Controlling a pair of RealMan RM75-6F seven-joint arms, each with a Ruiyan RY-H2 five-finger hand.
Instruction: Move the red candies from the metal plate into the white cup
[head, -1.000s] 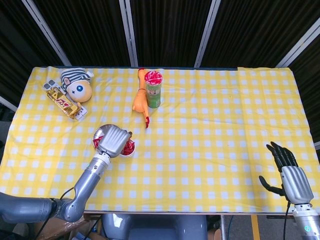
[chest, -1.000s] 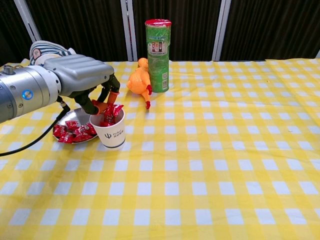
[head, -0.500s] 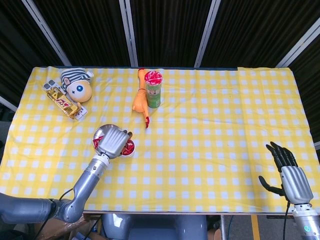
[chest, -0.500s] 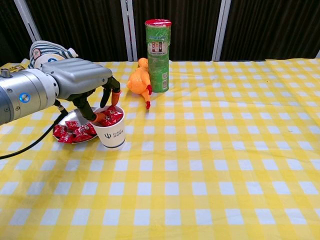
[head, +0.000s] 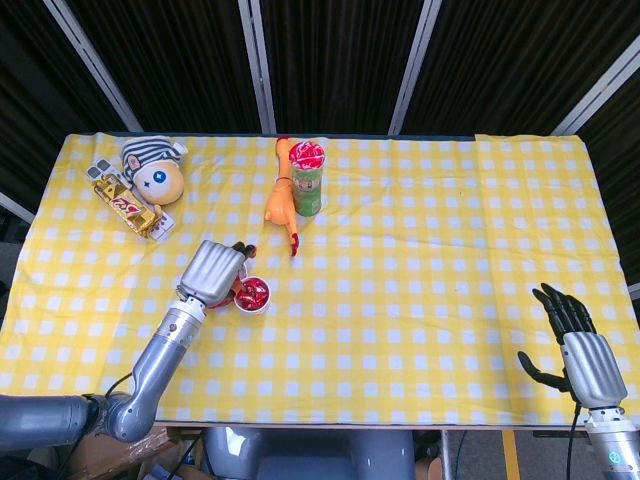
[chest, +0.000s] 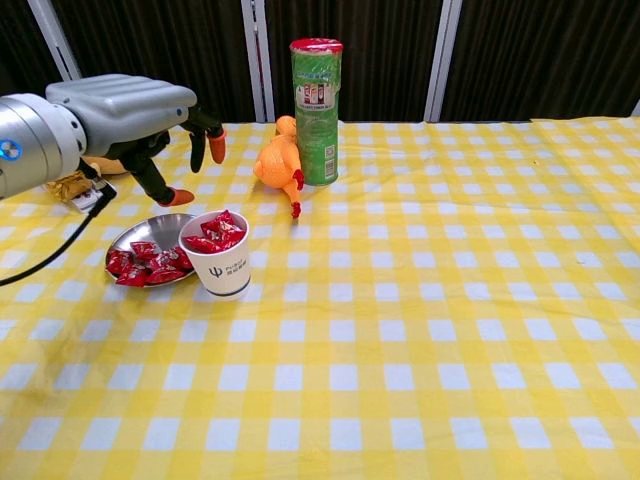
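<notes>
Up and away from the white paper cup (chest: 223, 256) went the left hand (chest: 150, 120), which a moment before had its fingers dipped down at the cup's rim. It hung in the air above the round metal plate (chest: 137, 236) with its fingers spread apart and pointing down, and it held nothing. From the head camera that same left hand (head: 213, 272) covered most of the plate and sat just beside the cup (head: 252, 295). The cup was heaped to the top with red wrapped candies (chest: 217, 231), and it stood touching the right edge of the plate. More red candies (chest: 146, 264) lay in a pile on the plate. The right hand (head: 582, 348) had not moved; it was at the near right corner of the yellow and white checked tablecloth (chest: 420, 300), with its fingers apart and nothing in them. Behind the cup lay an orange rubber chicken toy (chest: 278, 165), and right next to it stood a tall green tube can with a red lid (chest: 317, 110). Far back on the left sat a round doll head in a striped cap (head: 152, 172), and beside it lay a gold snack packet (head: 130, 208).
</notes>
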